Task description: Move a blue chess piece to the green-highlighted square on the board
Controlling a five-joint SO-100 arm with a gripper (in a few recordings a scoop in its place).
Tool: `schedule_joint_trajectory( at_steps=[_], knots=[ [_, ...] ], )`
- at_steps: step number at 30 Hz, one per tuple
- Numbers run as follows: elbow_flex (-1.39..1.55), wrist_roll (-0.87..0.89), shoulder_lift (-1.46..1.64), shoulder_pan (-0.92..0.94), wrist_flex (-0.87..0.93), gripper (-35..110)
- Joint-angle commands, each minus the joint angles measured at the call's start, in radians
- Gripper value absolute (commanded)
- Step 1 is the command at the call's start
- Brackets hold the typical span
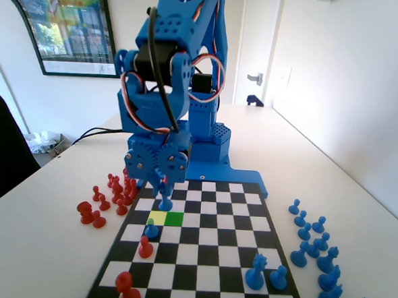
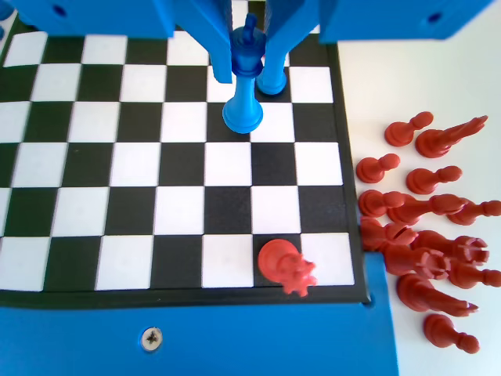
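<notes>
My gripper [image 1: 163,187] hangs low over the left part of the board [image 1: 197,284], shut on the head of a slender blue chess piece [image 1: 165,201]. The piece's base is at the square just behind the one left of the green-highlighted square [image 1: 174,219]; I cannot tell whether it touches the board. In the wrist view the blue chess piece [image 2: 243,94] stands between the two jaws of my gripper [image 2: 249,51], its flared base over a black square of the board [image 2: 156,294].
A paler yellow-green square [image 1: 157,217] lies left of the green one, with a short blue pawn [image 1: 151,228] just in front. Red pieces [image 1: 146,247] and two blue pieces [image 1: 255,272] stand nearer. The red pieces stand upright. Spare red pieces [image 1: 115,191] and blue pieces [image 1: 315,244] flank the board.
</notes>
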Motion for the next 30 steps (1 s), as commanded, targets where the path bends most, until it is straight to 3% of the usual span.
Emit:
schedule_joint_trajectory(
  at_steps=[1,19,28,30],
  knots=[
    [-0.014,0.011,0.037,-0.012,-0.043,1],
    [0.126,-0.005,0.034,-0.032,-0.216,1],
    [0.16,0.0,0.034,-0.031,-0.288,10],
    [0.163,-0.008,0.034,-0.029,-0.291,19]
  ],
)
